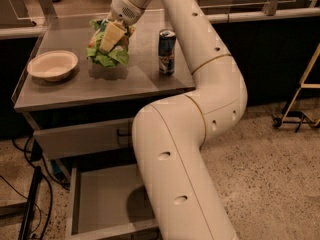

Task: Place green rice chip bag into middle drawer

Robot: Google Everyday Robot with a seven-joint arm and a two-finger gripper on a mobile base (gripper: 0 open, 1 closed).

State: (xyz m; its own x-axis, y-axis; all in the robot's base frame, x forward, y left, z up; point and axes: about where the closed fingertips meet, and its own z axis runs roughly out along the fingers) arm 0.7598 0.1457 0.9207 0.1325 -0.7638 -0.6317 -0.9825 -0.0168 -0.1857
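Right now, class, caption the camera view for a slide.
Gripper grips the bag at the countertop; the drawer stands open below.

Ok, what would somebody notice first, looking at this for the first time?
The big white arm fills the centre, its pincer shut on the green rice chip bag over the grey counter. Below, the middle drawer stands open; a blue can stands to the bag's right.
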